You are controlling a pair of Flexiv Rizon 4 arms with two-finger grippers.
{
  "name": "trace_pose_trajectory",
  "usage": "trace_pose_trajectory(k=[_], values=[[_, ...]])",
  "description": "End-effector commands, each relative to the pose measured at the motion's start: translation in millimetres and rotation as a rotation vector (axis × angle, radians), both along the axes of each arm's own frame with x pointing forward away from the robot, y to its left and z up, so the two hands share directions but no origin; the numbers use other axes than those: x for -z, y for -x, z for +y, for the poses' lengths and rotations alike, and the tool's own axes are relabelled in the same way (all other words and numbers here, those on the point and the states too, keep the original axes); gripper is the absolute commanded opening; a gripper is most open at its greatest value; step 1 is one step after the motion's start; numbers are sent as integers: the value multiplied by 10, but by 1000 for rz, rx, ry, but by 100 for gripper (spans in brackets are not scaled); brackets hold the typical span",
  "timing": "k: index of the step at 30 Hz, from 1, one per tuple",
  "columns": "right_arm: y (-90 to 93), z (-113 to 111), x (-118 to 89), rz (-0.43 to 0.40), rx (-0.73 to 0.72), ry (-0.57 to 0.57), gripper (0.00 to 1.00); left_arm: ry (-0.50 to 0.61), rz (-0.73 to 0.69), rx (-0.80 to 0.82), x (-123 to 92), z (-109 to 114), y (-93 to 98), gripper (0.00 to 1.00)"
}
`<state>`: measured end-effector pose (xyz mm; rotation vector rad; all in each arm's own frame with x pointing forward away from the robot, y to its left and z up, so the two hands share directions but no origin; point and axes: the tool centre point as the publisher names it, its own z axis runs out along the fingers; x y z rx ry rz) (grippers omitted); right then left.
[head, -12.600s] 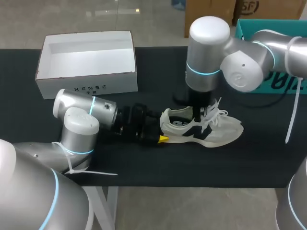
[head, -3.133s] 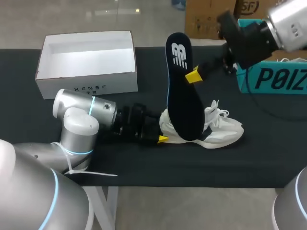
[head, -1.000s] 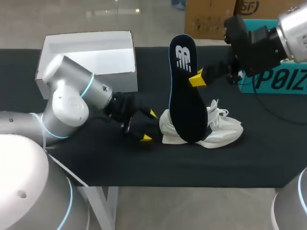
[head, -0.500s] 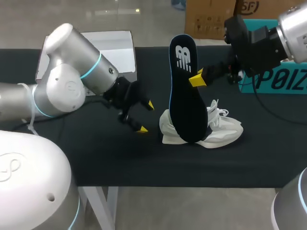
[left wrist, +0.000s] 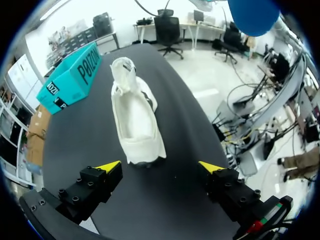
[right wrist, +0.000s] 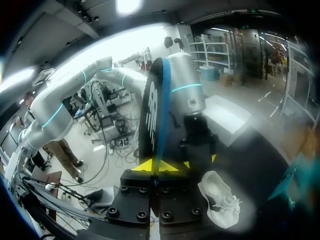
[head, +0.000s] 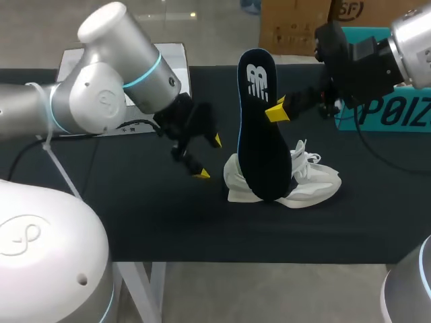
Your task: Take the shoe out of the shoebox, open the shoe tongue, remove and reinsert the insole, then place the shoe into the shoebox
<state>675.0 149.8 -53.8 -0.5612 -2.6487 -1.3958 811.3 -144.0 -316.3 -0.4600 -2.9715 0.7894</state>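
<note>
The white shoe (head: pixel 306 183) lies on its sole on the black table (head: pixel 135 215), toe to the right. A dark insole (head: pixel 259 128) stands nearly upright above the shoe, its lower end clear of the shoe's opening. My right gripper (head: pixel 276 110) is shut on the insole's edge; in the right wrist view the insole (right wrist: pixel 152 112) rises from between the shut tips of the right gripper (right wrist: pixel 160 164), with the shoe (right wrist: pixel 220 197) below. My left gripper (head: pixel 208 157) hangs open just left of the heel, empty. In the left wrist view the left gripper (left wrist: pixel 159 166) faces the shoe (left wrist: pixel 134 115) heel-on.
The white shoebox (head: pixel 174 64) sits at the back left, largely hidden behind my left arm (head: pixel 114 87). A teal box (head: pixel 394 111) stands at the back right, behind my right arm; the teal box (left wrist: pixel 70 77) also lies beyond the shoe in the left wrist view.
My left arm has swung upward and its open gripper has lifted off the table, staying left of the heel. The right arm has lifted the insole up out of the shoe.
</note>
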Motion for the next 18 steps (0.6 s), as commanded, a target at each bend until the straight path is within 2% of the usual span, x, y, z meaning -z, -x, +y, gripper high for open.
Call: trace_pose_trajectory(k=[1, 18], values=[[-15, 18, 8, 2, 0, 2, 0, -110, -20, 10, -88, -36, -34, 100], [-15, 18, 8, 2, 0, 2, 0, -109, -63, -18, -146, -145, -72, 100]])
